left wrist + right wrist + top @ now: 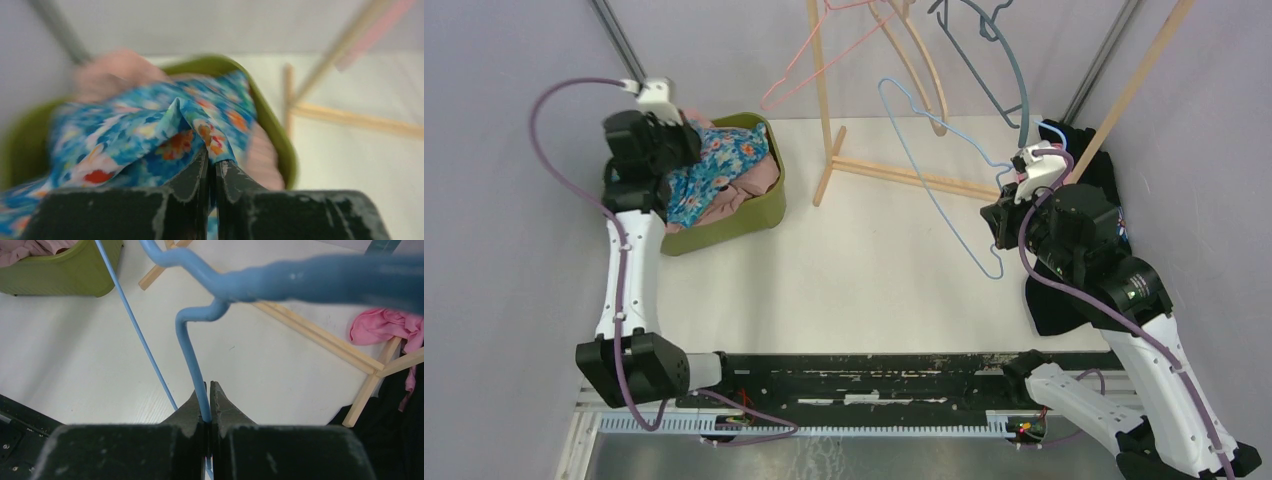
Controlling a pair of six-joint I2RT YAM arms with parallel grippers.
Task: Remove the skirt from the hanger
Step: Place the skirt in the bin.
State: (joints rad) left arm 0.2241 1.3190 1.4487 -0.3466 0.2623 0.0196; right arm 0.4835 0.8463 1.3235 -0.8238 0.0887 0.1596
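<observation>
Left gripper pinched on fold of floral skirt, above green bin at table's far left. Right gripper clamped on blue hanger wire; hanger bare. Judgement: skirt off hanger, main step done. Remaining: drop skirt in bin, park hanger. White table; wooden rack beyond; dark clothes far right; grey walls.

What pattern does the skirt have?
The skirt is blue floral; the left wrist view shows it best.

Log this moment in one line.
left gripper: shut on skirt, over bin | right gripper: shut on hanger | skirt: off hanger
</observation>
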